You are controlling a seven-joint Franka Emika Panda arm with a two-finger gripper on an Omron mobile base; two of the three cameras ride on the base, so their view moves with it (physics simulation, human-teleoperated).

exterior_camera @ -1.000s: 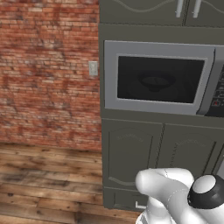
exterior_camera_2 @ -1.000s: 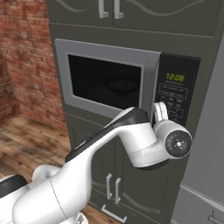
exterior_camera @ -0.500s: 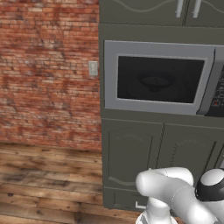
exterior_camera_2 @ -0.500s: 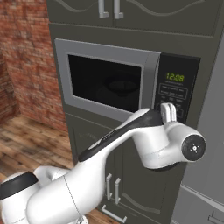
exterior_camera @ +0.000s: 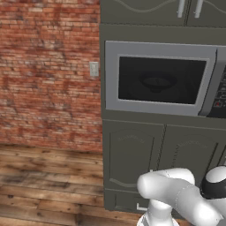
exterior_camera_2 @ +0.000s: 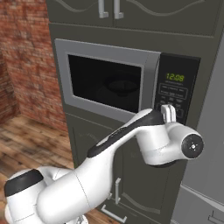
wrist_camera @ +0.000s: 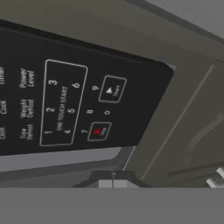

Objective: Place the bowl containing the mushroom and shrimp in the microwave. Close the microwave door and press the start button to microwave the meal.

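Note:
The microwave [exterior_camera: 159, 47] is built into the dark cabinet wall, and the microwave door [exterior_camera: 111, 79] is closed. Through its dark glass I make out the bowl [exterior_camera: 156, 82] [exterior_camera_2: 123, 85] inside; the mushroom and shrimp are hidden behind the tinted glass. My gripper [exterior_camera_2: 168, 112] is shut and points at the lower part of the black keypad panel [exterior_camera_2: 176, 89]. In the hand view the shut gripper [wrist_camera: 113, 179] sits just below the keypad panel [wrist_camera: 26, 78], with the start button [wrist_camera: 113, 89] above it and a red-marked button [wrist_camera: 98, 131] closer. Nothing is held.
Dark cabinet doors [exterior_camera: 132, 159] stand below the microwave and more cabinets [exterior_camera_2: 109, 8] above it. A brick wall [exterior_camera: 48, 75] runs to the left, above a wooden floor [exterior_camera: 44, 185]. A grey panel [exterior_camera_2: 210, 144] stands right of the microwave.
My wrist and forearm have swung to the right and the shut fingertips have moved right too, to the keypad's lower part. The door remains closed and the bowl has not moved.

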